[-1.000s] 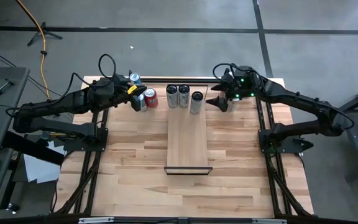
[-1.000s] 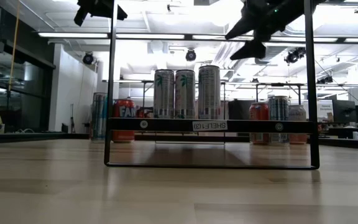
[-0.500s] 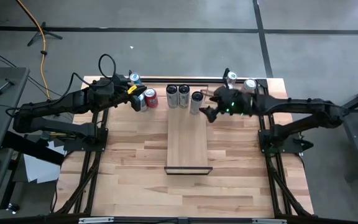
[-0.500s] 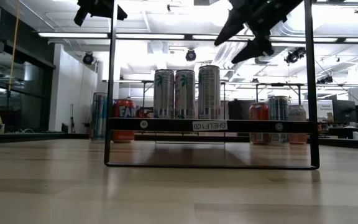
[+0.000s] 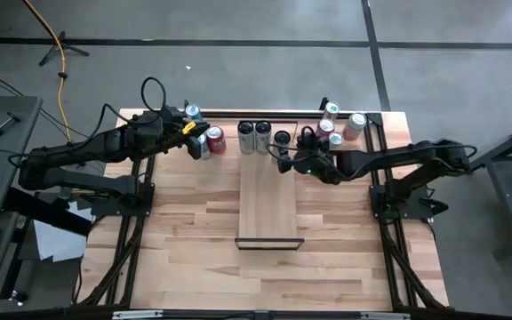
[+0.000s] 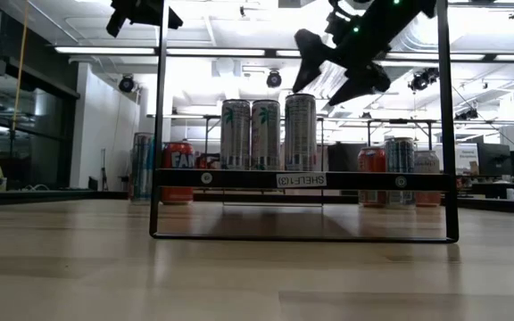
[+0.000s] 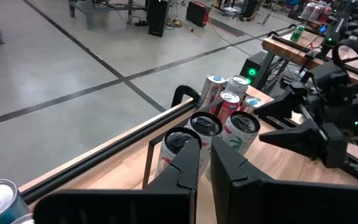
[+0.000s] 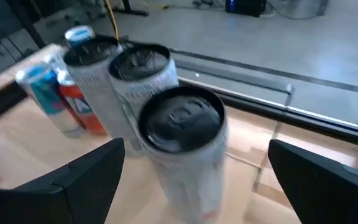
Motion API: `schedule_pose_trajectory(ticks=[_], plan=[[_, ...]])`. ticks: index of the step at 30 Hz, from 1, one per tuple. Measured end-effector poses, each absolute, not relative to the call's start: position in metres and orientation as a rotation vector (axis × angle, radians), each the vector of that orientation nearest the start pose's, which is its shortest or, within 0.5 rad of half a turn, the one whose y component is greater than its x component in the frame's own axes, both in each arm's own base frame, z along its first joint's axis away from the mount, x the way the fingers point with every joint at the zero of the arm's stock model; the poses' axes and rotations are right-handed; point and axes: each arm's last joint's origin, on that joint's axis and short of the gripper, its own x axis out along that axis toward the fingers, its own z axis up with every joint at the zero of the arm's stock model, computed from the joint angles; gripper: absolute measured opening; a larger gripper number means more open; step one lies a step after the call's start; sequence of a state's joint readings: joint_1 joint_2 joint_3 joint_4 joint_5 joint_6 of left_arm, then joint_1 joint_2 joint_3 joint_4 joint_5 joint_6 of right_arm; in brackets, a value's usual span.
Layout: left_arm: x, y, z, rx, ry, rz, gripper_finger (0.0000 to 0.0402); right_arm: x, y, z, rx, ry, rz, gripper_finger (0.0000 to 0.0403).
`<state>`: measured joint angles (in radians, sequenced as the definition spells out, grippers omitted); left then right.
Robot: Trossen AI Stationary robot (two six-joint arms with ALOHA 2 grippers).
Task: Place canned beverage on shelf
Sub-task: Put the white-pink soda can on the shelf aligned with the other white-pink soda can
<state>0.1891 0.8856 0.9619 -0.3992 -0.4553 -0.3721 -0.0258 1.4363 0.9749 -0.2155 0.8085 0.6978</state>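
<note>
The right tool (image 5: 284,158) hangs wide open, with nothing in it, just beside the third can (image 5: 281,139) on the shelf (image 5: 268,200). Seen from above, that can is at about 10 o'clock from the tool, very close. In the right wrist view the can (image 8: 180,146) stands straight up between the two open fingers (image 8: 73,177), which are apart from it on both sides. In the low view, the tool (image 6: 333,67) is up near the can's (image 6: 300,131) top, a little to one side.

The can's long way runs up and down, so I think the fingers should come at it from the sides and stay level.

Three cans stand in a row at the far end of the shelf. The other two shelf cans (image 5: 254,136) are right next to this one, at 9 o'clock from it. That side is tight, so I think one finger could bump them.

More cans (image 5: 336,129) wait on the table (image 5: 194,240) at about 2 o'clock from the right tool. The right arm is the nearer one to those.

The left tool (image 7: 205,163) is closed tight and holds nothing. It waits near the cans (image 5: 209,140) on the left side, at 9 o'clock from the shelf's far end.
</note>
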Motion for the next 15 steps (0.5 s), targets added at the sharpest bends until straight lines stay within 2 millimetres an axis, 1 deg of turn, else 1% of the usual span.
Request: schedule_pose_trajectory(ticks=[4, 15], plan=[[0.176, 0.047, 0.357, -0.313, 0.202, 0.691, 0.0, 0.307, -0.03, 0.249, 0.373, 0.314, -0.972, 0.0383], [0.176, 0.047, 0.357, -0.312, 0.203, 0.691, 0.0, 0.321, -0.035, 0.237, 0.35, 0.281, -0.992, 0.0383]])
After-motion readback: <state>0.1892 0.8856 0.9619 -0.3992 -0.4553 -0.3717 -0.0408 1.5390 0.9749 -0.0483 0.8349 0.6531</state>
